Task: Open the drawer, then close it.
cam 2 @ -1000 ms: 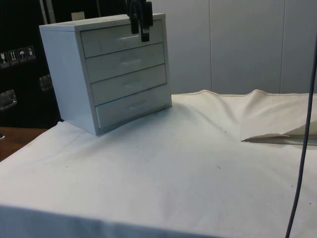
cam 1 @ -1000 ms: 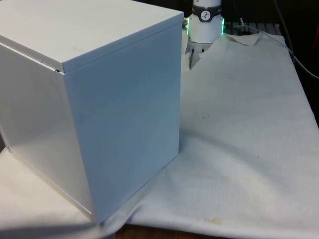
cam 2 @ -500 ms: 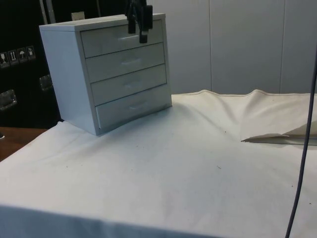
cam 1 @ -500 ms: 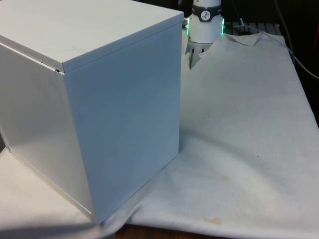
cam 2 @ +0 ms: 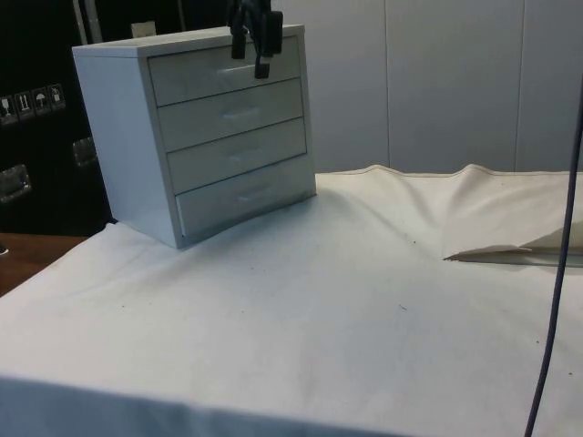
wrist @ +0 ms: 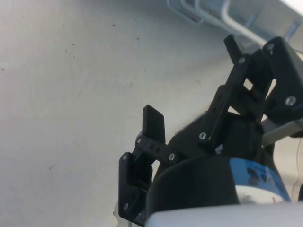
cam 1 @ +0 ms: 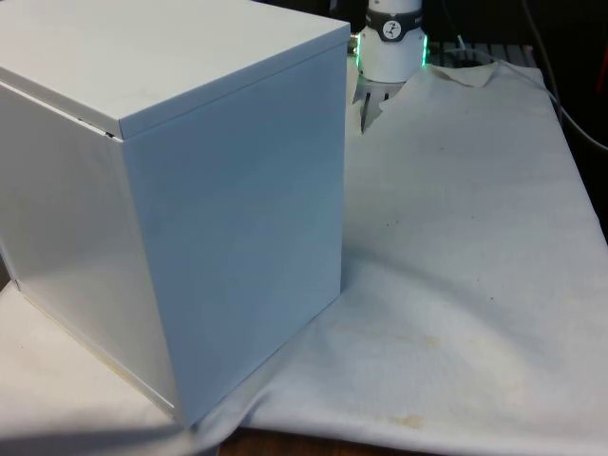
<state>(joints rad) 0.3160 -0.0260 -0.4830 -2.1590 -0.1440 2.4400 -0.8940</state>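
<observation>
Drawer [cam 2: 223, 71], the top one of four, is seen shut, with the black gripper [cam 2: 253, 38] held spread just before its handle [wrist: 246, 29], nothing grasped. The white chest [cam 2: 196, 132] is set on the cloth-covered table [cam 2: 364, 300], at the side view's left.

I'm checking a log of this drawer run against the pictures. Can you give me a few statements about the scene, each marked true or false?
1. The chest of drawers has four drawers. True.
2. The top drawer is pulled far out. False: in the side view all four fronts sit about flush.
3. The pincer is in front of the top drawer. True.
4. The pincer is shut. False: its fingers stand apart, holding nothing.
5. A red cloth covers the table. False: the cloth is white.
</observation>
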